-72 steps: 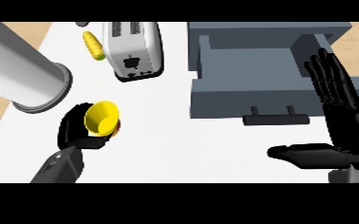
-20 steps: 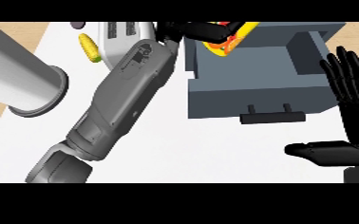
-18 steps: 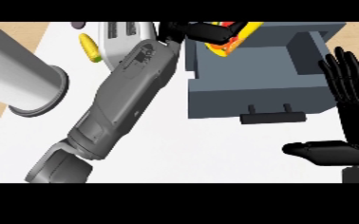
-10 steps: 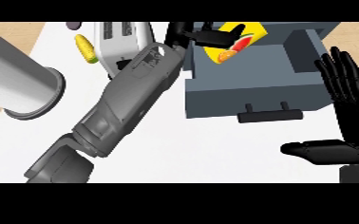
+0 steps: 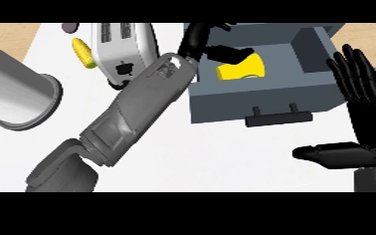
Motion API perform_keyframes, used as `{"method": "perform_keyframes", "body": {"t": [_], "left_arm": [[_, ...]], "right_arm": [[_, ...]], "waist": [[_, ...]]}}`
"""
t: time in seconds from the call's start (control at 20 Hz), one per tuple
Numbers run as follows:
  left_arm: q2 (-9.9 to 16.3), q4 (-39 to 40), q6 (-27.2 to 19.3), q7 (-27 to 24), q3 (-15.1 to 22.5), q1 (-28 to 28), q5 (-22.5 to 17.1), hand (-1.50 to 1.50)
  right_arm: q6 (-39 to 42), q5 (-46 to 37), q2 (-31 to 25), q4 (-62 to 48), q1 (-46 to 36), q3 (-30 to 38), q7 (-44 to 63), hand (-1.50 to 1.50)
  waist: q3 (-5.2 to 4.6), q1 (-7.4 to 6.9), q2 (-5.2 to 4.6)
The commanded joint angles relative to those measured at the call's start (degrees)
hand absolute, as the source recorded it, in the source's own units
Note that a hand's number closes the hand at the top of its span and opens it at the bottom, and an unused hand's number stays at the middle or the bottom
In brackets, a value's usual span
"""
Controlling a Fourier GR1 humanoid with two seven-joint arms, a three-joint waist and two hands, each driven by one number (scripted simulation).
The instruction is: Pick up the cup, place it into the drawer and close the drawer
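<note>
Cup (image 5: 241, 69) lies in the open drawer (image 5: 264, 95); closing remains.
Left hand (image 5: 209, 42) fingers spread above it; right hand (image 5: 355, 104) open, resting.

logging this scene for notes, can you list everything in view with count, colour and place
cup: 1, yellow, lying inside the open drawer
drawer: 1, grey, open, upper right, dark handle at its front
toaster: 1, white, upper left, partly behind the left forearm
corn: 1, yellow, left of the toaster
pot: 1, grey metal, left edge
small dark thing: 1, purplish, top left, too cut off to identify
counter: 1, white top, wood showing at the far corners
left robot hand: 1, black, over the drawer at the cup, fingers relaxed
right robot hand: 1, black, open, resting at right edge
</note>
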State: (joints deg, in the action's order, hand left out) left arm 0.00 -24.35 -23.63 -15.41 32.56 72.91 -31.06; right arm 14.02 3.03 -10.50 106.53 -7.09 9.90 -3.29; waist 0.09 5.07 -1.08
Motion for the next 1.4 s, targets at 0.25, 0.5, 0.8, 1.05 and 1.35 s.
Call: {"method": "perform_keyframes", "body": {"t": [0.25,0.5,0.8,1.05,1.35], "left_arm": [[0.00,-2.94,-6.41,-0.88,5.97,0.21,-3.39,-1.50],[0.00,-4.66,-6.46,-4.88,3.53,0.92,-6.10,-1.50],[0.00,-6.43,-5.28,-7.84,1.17,-0.27,-7.52,-1.50],[2.48,-11.16,-5.31,-3.13,-2.07,-0.43,-6.92,-1.50],[8.86,-21.95,-5.32,-0.67,-2.93,-8.92,-6.04,-1.50]], "right_arm": [[1.10,2.90,0.87,1.25,1.08,0.36,-0.47,-1.50],[5.60,12.83,0.72,4.52,-0.08,-0.31,5.07,-1.50],[9.67,8.53,-4.46,5.94,1.26,-0.62,3.64,1.50],[13.65,4.94,-9.53,6.95,3.91,0.07,4.19,1.50],[9.44,-6.47,-7.83,10.10,4.37,-4.16,6.12,1.50]], "waist": [[-0.02,0.38,-0.02],[-0.08,-0.81,0.40],[-0.08,-3.06,0.68],[-0.10,-5.03,1.28],[-0.12,-5.98,1.39]]}}
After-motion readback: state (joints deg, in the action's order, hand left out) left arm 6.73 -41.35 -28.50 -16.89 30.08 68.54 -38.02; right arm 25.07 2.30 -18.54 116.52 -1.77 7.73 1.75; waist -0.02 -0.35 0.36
